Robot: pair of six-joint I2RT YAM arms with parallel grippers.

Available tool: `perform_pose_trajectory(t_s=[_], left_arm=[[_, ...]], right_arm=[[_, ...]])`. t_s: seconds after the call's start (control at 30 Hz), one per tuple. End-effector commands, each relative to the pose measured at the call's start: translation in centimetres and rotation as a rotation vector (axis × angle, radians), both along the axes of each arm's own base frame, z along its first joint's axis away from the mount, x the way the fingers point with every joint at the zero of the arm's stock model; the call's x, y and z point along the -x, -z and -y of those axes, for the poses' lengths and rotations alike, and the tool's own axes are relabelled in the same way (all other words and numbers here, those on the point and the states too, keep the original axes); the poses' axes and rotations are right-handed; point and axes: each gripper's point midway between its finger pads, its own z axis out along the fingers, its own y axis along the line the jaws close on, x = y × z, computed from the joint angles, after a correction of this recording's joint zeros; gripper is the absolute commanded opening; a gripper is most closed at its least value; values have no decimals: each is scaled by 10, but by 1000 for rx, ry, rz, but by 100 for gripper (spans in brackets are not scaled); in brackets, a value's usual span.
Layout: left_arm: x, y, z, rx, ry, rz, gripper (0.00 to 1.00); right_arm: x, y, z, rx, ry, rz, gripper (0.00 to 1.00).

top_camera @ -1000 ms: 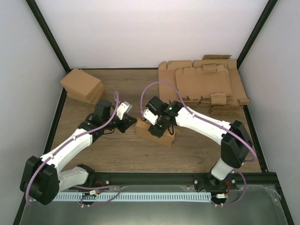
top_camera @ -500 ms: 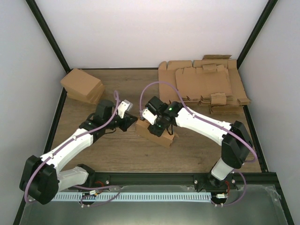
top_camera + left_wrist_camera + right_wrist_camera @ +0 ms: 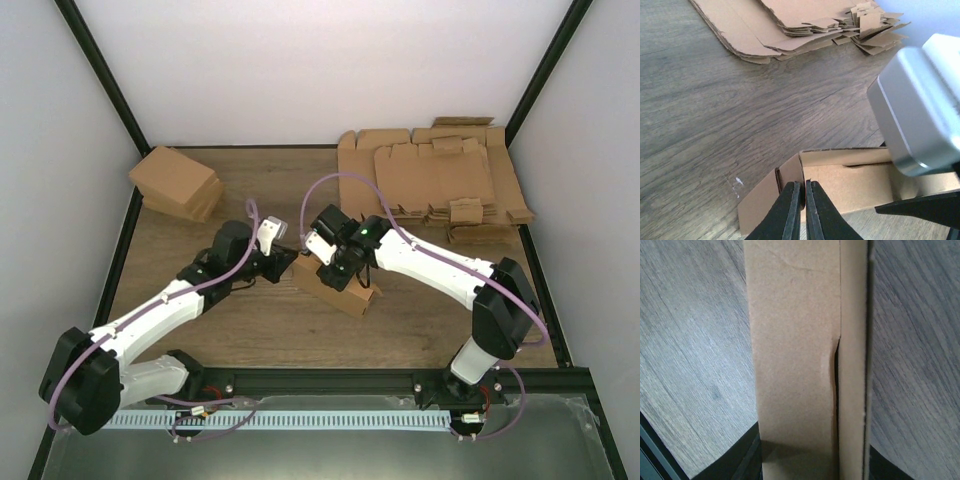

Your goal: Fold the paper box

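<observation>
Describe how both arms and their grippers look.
The left arm and right arm have white shells, black joints and bases, a purple cable looping along each. The left gripper has slim black tapered fingers. A green light glows near the right wrist.

Left gripper [image 3: 802,207] at bottom centre, black fingers [image 3: 788,212] nearly together, pinching upright end flap of paper box [image 3: 850,180]. Box's long top panel lies folded over, inner floor hidden. Silver-grey housing [image 3: 920,110] looms at right, over box's far end. Stack of flat cardboard sheets [image 3: 790,25] at top. Wooden table [image 3: 705,115] beneath.
</observation>
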Motion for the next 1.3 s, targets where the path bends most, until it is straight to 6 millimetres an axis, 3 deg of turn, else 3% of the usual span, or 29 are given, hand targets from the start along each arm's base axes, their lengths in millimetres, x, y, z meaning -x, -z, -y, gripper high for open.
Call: perform_pose_trajectory(t_s=[0.0, 0.27, 0.57, 0.83, 1.1, 1.27], left_arm=[[1, 9, -2, -55, 5, 40, 7], [1, 8, -13, -166, 25, 102, 6], [12, 4, 2, -77, 95, 78, 4], [20, 25, -5, -110, 90, 40, 4], [25, 23, -7, -104, 100, 53, 4], [28, 24, -6, -106, 110, 52, 4]], right_arm=[[-8, -22, -14, -74, -1, 47, 34], [-7, -16, -10, -38, -30, 48, 35], [-10, -20, -12, -44, -31, 56, 35], [-10, -16, -12, -46, -27, 59, 36], [-18, -36, -15, -108, -50, 159, 43], [-12, -33, -16, -89, -83, 197, 37]])
